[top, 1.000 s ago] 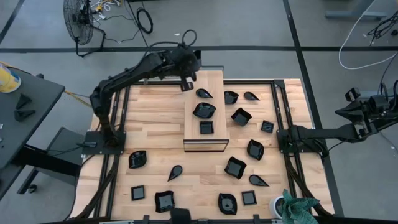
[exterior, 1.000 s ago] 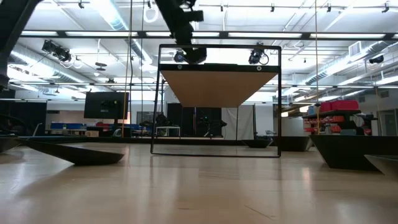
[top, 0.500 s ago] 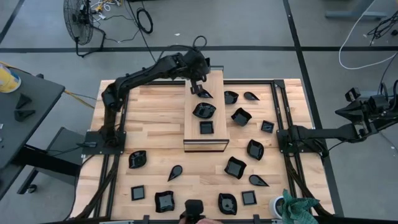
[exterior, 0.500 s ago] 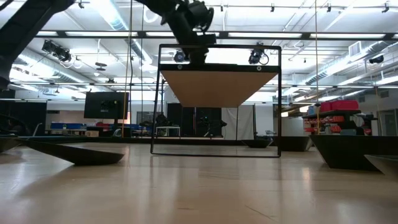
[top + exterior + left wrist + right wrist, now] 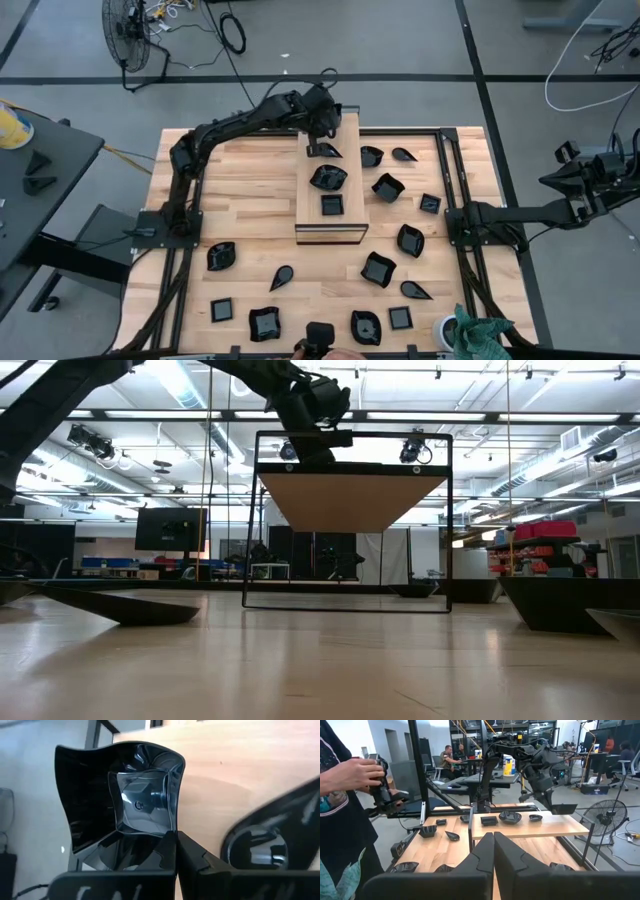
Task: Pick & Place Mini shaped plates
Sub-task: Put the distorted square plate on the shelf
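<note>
A: Starting at the left, we see the left gripper (image 5: 318,146) reached out over the far end of the wooden board (image 5: 330,228). Are its fingers shut?

B: Yes, we see them pinched on the rim of a wavy-edged black plate (image 5: 120,807) in its wrist view, with the plate sticking out ahead of the fingertips. A teardrop plate (image 5: 327,150) lies on the board just beside that claw.

A: And nearer than the claw?

B: We count 2 more plates on the board, a wavy plate (image 5: 327,176) and then a square plate (image 5: 332,205). The other mini shaped plates (image 5: 382,269) lie scattered on the table (image 5: 250,200), mostly nearer and to the right of it.

A: The right side?

B: The right gripper (image 5: 493,851) hangs off the table's right edge, well away from the left claw, its fingers pressed together on nothing. A person's hand (image 5: 357,771) holds a dark device at the table's near edge.
</note>
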Motion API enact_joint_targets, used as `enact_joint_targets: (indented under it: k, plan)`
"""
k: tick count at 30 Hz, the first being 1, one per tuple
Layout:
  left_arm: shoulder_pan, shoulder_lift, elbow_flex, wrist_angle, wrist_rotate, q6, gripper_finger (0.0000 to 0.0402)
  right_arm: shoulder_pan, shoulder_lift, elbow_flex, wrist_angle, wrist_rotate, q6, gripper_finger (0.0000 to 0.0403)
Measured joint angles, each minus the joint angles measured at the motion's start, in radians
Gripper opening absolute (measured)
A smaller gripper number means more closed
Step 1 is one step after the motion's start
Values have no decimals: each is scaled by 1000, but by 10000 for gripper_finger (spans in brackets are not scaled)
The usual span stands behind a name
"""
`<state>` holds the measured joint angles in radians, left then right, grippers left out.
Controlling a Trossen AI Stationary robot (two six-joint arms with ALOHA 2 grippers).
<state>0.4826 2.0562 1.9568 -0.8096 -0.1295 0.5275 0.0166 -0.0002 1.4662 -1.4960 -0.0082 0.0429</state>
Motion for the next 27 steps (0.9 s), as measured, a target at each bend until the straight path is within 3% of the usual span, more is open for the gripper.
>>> enact_joint_targets:
  k: [27]
  plan:
    - [-9, 12, 0, -47, -44, 0, 2, 0, 0, 0, 0, 0, 0, 10]
